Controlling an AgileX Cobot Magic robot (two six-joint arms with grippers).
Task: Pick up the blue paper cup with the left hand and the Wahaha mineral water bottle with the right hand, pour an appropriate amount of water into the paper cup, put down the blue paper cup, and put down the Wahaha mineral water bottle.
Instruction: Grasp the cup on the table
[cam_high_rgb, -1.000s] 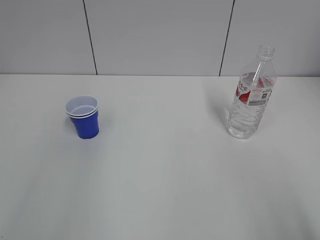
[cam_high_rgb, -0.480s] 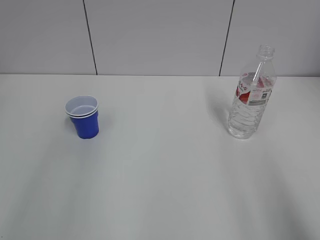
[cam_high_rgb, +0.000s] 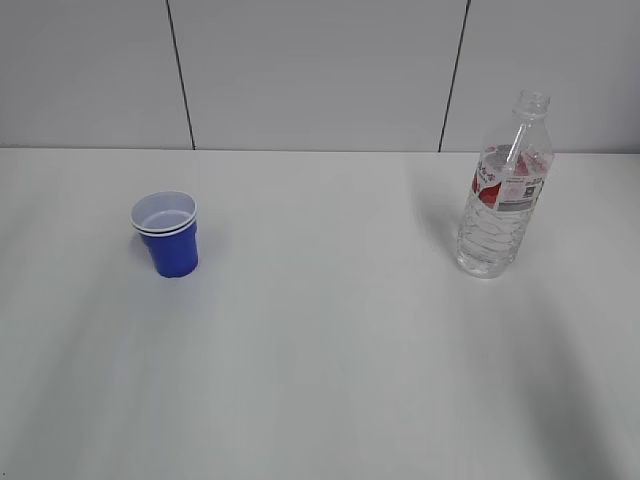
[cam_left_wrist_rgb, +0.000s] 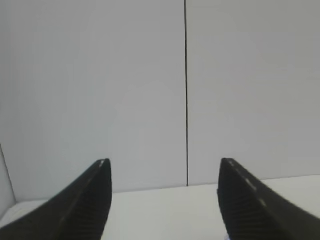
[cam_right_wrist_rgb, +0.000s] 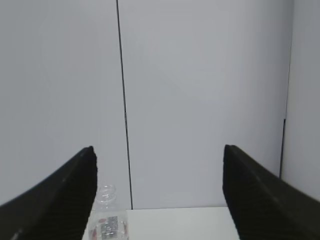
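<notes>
On the white tabletop the blue paper cup stands upright at about 9 o'clock from the middle of the exterior view, its white double rim open upward and its inside white. Well apart from it, at about 2 o'clock, the Wahaha mineral water bottle stands upright and capless, its red and white label band high on the ribbed clear body; whether water is inside cannot be told. Neither arm shows in the exterior view. In the left wrist view the left hand has its claw released, the two black fingers spread wide with nothing between them, facing the grey panelled wall above the tabletop edge. In the right wrist view the right hand likewise has its claw released and empty, and the bottle's neck and label top appear at 7 o'clock, just beside the left finger
</notes>
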